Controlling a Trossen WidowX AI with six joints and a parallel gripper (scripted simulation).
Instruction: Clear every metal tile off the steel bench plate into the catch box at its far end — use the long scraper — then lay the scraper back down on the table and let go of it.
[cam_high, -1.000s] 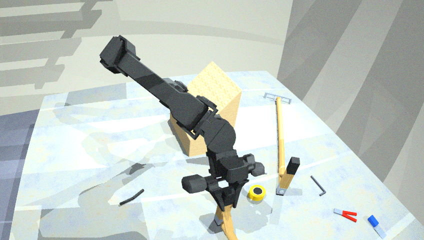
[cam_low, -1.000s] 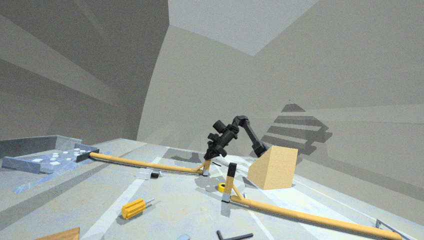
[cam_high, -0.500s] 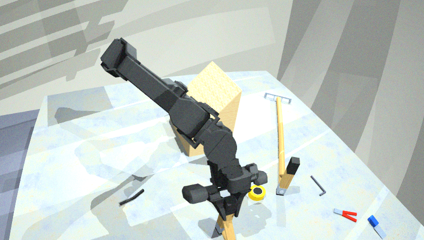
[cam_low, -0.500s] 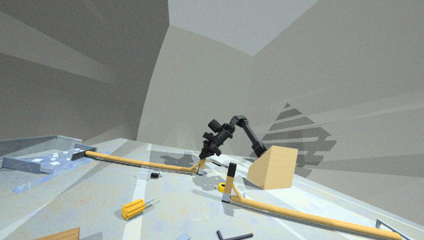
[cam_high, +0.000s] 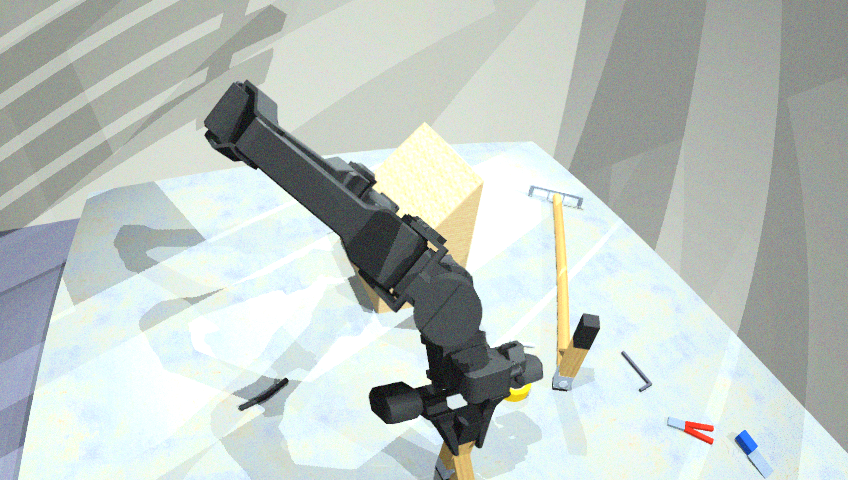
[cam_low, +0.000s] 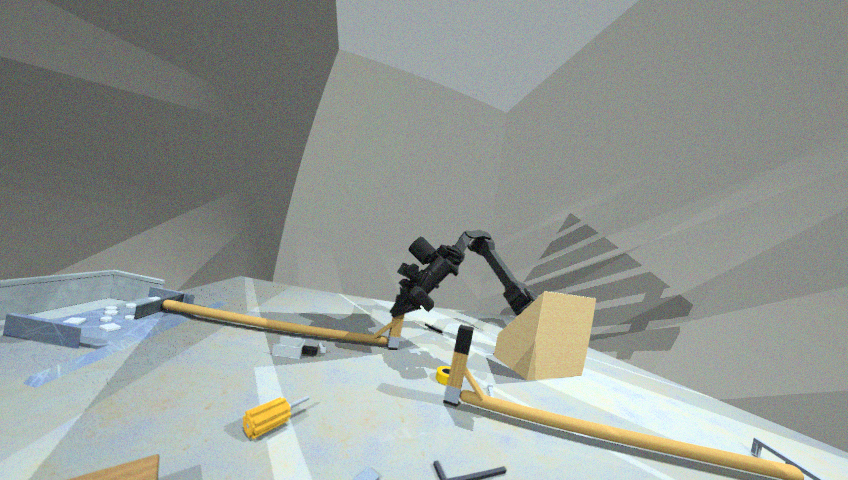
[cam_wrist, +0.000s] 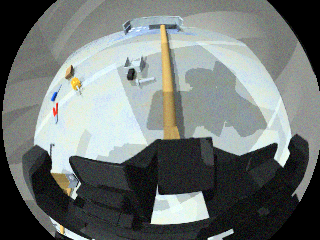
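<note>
The fingers (cam_high: 457, 431) (cam_low: 397, 306) are gripping the scraper (cam_high: 464, 460) (cam_low: 273, 324) (cam_wrist: 169, 85) by its upright grip, its long shaft extending beyond them.

We see the second long tool (cam_high: 561, 267) (cam_low: 618, 437), with its upright handle (cam_high: 580, 344) (cam_low: 458, 364), standing as barrier beside the claw (cam_high: 461, 437) (cam_low: 397, 310). Near its foot, the yellow tape (cam_high: 519, 392) (cam_low: 443, 374) narrows the passage. The wooden block (cam_high: 455, 178) (cam_low: 562, 336) obstructs low passage behind. Above the upright handle we find open air. Ahead, metal tiles (cam_low: 110, 327) stand before the blade (cam_low: 148, 306), between raised side walls (cam_low: 41, 330).
</note>
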